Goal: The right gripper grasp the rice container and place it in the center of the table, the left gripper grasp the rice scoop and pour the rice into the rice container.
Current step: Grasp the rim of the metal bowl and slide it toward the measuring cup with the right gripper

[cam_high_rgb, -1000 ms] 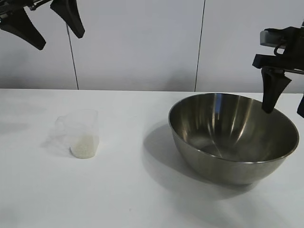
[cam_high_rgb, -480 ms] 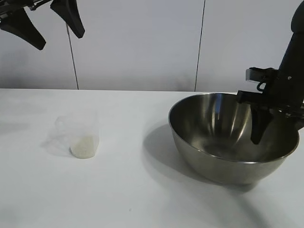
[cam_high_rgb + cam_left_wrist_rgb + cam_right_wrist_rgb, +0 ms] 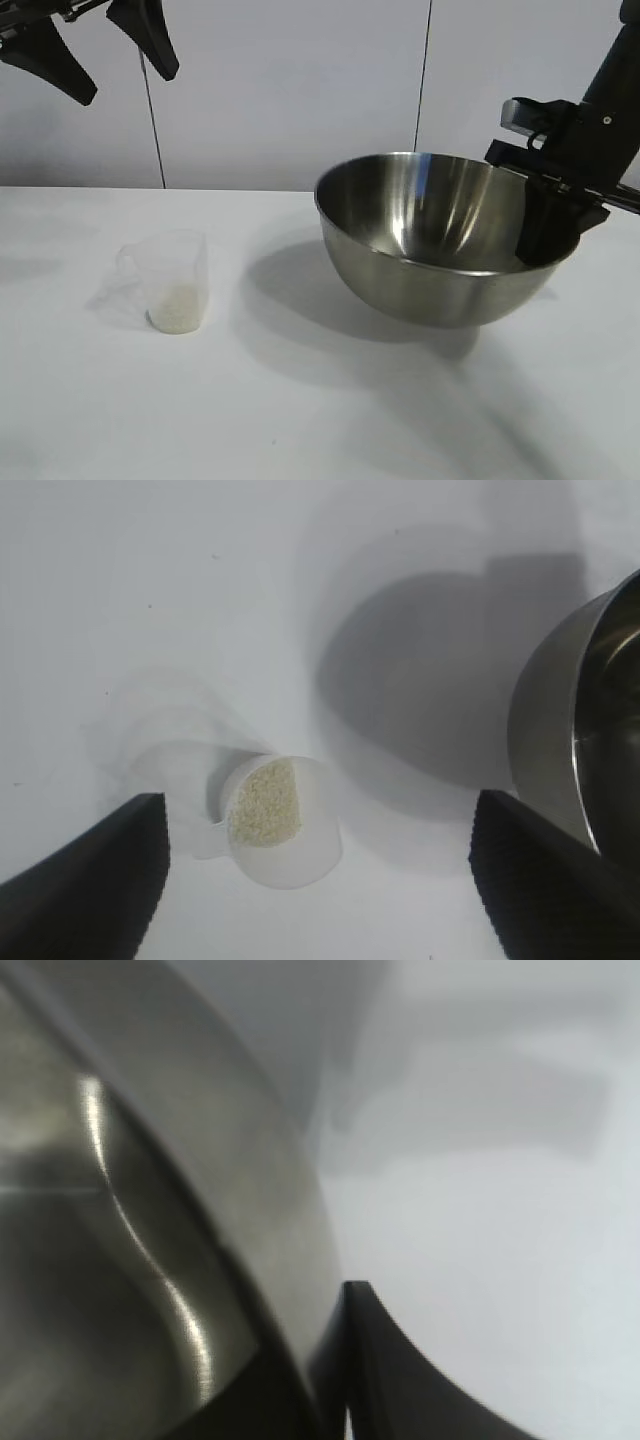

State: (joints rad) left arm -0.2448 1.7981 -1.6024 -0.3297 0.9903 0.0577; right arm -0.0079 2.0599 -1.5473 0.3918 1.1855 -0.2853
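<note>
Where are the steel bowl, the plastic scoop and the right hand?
steel bowl (image 3: 400, 280), exterior view, outer wall.
plastic scoop (image 3: 175, 270), exterior view, clear side wall.
right hand (image 3: 545, 240), exterior view, finger inside the bowl's rim.

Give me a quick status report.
Right gripper shut on rice container rim, bowl tilted. Left gripper open, above rice scoop. Nothing in the way.

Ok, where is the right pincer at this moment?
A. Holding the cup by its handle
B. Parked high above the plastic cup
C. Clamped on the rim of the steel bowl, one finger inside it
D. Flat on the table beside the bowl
C: the right pincer is shut on the near-right rim of the rice container, which is tilted and lifted off the table.
</note>
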